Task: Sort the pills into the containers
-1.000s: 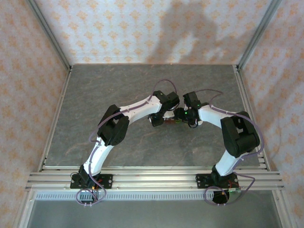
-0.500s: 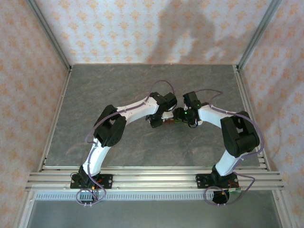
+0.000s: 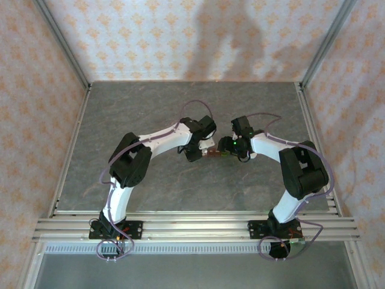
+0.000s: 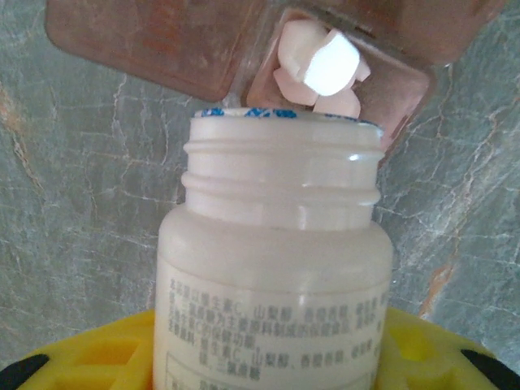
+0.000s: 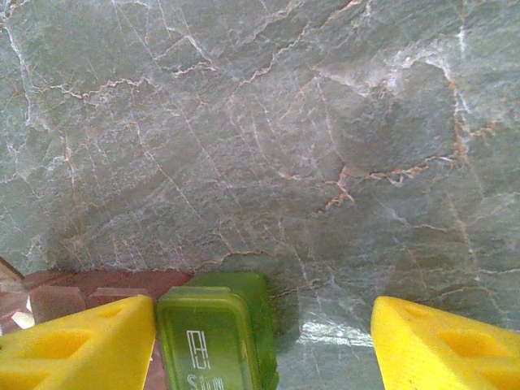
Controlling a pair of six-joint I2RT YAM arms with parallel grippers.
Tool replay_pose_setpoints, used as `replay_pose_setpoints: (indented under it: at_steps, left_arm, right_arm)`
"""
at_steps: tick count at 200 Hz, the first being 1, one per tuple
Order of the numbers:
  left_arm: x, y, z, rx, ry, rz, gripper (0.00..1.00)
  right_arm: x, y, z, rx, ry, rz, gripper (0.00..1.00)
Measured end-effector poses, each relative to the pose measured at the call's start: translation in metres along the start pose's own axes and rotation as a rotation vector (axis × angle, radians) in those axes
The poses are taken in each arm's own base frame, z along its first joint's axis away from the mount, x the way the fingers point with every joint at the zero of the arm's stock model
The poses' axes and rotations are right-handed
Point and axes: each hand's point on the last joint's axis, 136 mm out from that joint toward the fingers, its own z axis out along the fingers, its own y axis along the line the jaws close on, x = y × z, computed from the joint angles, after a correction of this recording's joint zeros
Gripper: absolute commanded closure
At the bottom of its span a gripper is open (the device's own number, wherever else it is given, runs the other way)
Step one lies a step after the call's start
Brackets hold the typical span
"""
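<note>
Jaws of the left gripper (image 4: 268, 361) are closed on the lower body of a white translucent plastic bottle (image 4: 272, 244) with a printed label. The bottle is uncapped and its threaded neck points at the strip of small joined cube containers (image 3: 215, 153), several red-brown and one green. The bottle mouth sits at the edge of an open red-brown compartment (image 4: 341, 81), which holds several chunky white pills (image 4: 321, 65). This alignment appears intended to let pills pass from the neck straight into that compartment.

Jaws of the right gripper (image 5: 264, 341) stand wide apart and hold nothing. The green lidded compartment (image 5: 211, 333) at the end of the strip lies between them, just beside one yellow finger (image 5: 81, 341) and well apart from the other. That finger probably serves as a stop against sliding during pouring; actual contact cannot be confirmed. The strip rests flat on the grey marbled table (image 5: 244, 122), between the two grippers.
</note>
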Motion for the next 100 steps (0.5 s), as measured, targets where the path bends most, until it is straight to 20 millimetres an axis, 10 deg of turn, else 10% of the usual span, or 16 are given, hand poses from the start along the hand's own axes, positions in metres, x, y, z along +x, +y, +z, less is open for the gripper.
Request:
replay_pose_setpoints:
  at_steps: [100]
  left_arm:
    - [0.0004,-0.0066,-0.0042,0.063,-0.180,-0.097,1.00]
  right_arm:
    - [0.0002,-0.0003,0.0004,0.001,0.001,0.000,0.30]
